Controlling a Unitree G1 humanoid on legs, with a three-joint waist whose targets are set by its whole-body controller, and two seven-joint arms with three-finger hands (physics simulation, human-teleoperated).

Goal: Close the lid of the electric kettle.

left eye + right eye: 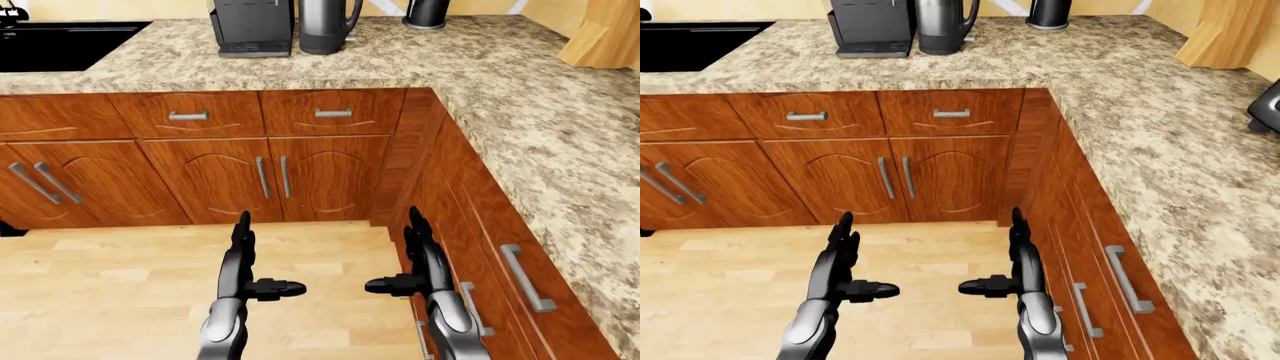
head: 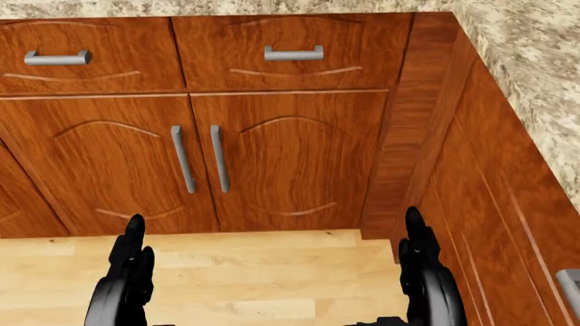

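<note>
Low over wood floor, left robot hand w/ fingers spread wide, holding nothing, right robot hand same, cabinet doors between & above, electric kettle on granite counter at top, beside coffee maker.

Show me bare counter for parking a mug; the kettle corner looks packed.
Free: the granite running down the right side, between the wooden block and the drawer fronts. Also bare between the black sink and the coffee machine. Crowded: the top edge, where coffee machine, kettle and a dark jar stand close.
</note>
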